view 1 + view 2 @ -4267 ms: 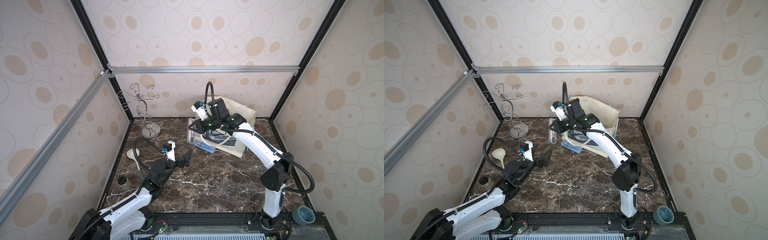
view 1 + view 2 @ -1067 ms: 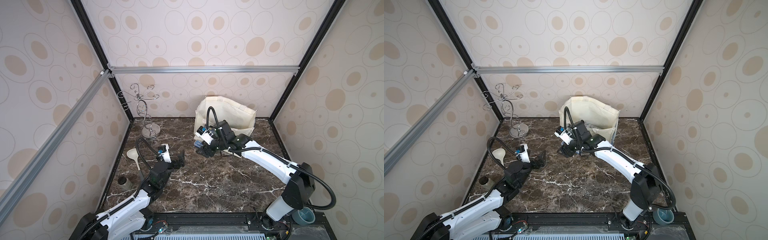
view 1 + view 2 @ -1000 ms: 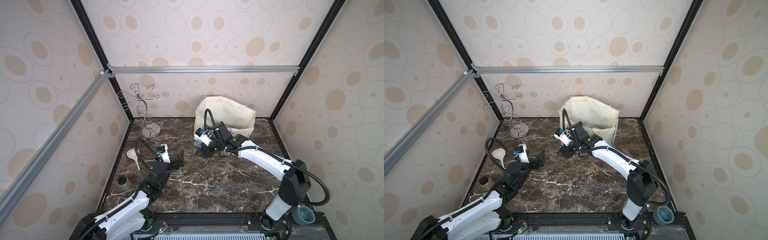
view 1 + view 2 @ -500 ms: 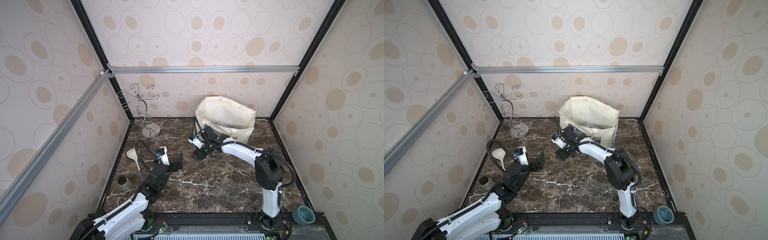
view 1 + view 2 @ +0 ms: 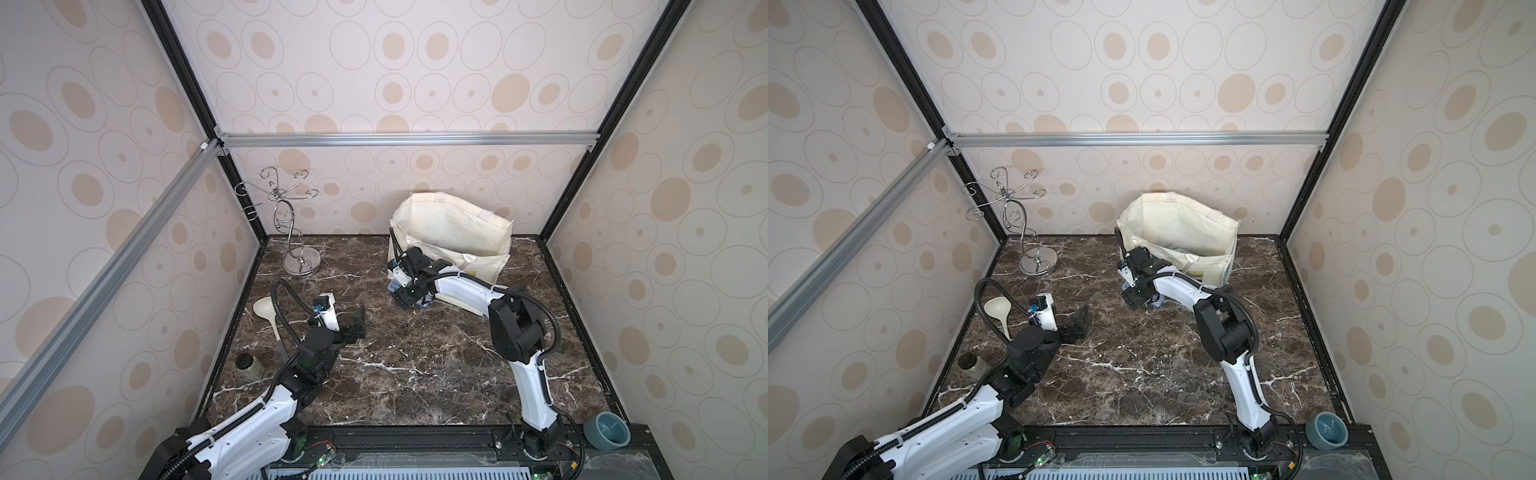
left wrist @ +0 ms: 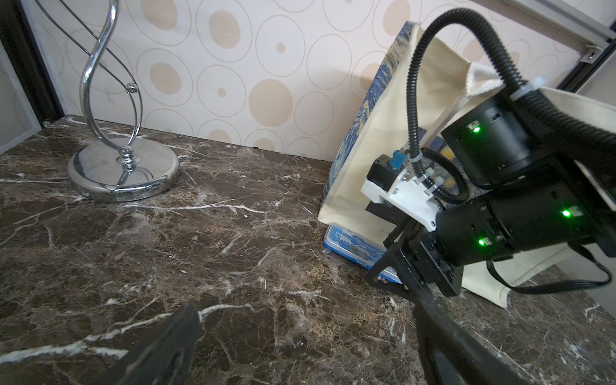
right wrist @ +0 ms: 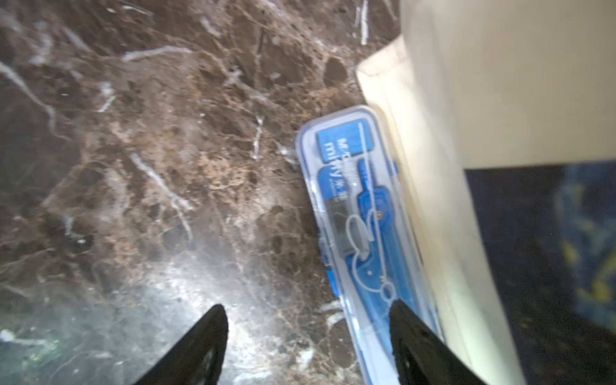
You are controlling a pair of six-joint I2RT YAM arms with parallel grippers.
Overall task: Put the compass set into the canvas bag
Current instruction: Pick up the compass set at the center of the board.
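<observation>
The compass set, a clear case with blue tools inside, lay flat on the table, its long side right against the foot of the canvas bag. In both top views the bag stood open-mouthed at about 1 o'clock on the table. The case sat at the bag's 7 o'clock corner, largely hidden beneath the right arm.

The right jaws were parted with a clear gap and gripped nothing. In the right wrist view one fingertip overlapped the near end of the case and the other hung over bare marble. The case therefore lay to one side of the gap, not centred in it. Whether that fingertip touched the lid could not be told.

The left jaws, near 9 o'clock on the table, were spread wide and empty, well apart from the case.
</observation>
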